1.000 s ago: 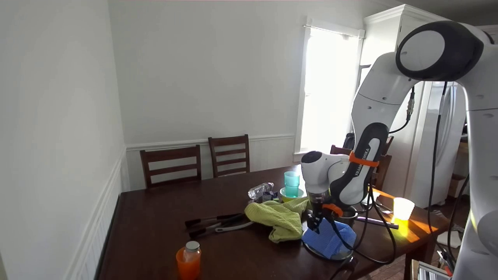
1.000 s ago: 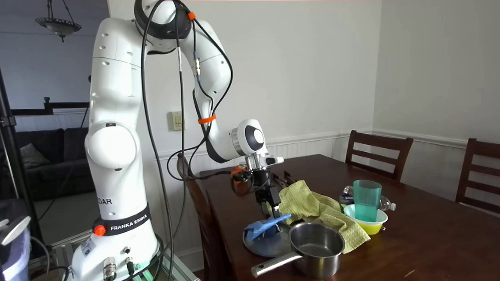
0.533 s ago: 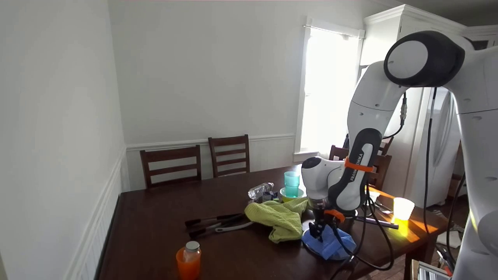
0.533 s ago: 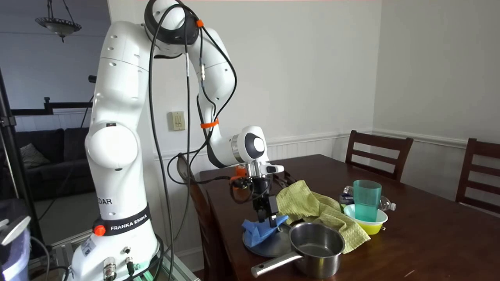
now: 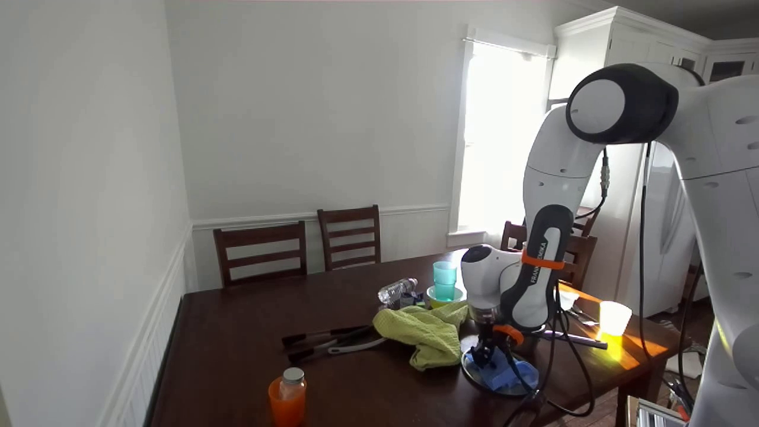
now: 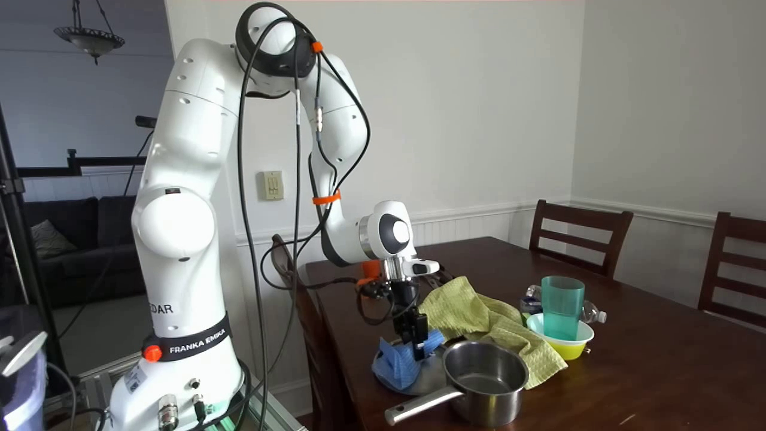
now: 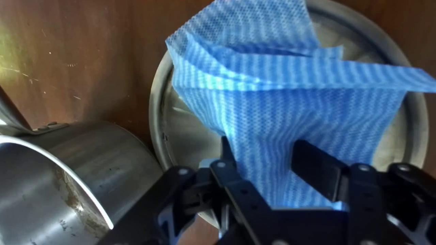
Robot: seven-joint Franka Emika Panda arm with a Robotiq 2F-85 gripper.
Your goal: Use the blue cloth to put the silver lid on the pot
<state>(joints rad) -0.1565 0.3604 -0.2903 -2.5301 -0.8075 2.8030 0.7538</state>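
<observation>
- Since the silver lid (image 7: 190, 136) lies on the table (image 6: 652, 359) and the pot (image 6: 488, 392) stands uncovered, step in hand reads as the grasp: taking the lid through the blue cloth (image 7: 289, 112). My call; placing not begun.
- Blue cloth: creased, draped over the lid, covers much of it. Bare metal shows at the sides.
- Gripper (image 7: 264, 151): down at the cloth, its 2 jaws partway apart, cloth between them. Can't tell from where I stand whether they pinch it, or have any of the lid through it; the lid's middle is hidden.
- Pot: upright, open top, just beside the lid. Touching or not, can't tell.
- Yellow-green cloth (image 6: 458, 305): near the lid, behind the pot from this side. Wrong cloth for this job.
- Next move, as I judge it: close firmly with the blue cloth bunched at the lid's middle, make sure the lid comes up along with it, raise it above the pot's rim, go across, lower it level. Pot is close, so height matters more than reach.
- Risk, guessing: soft cloth may slide off alone and leave the lid behind; or a loose fold gets caught under the lid, so it sits crooked.
</observation>
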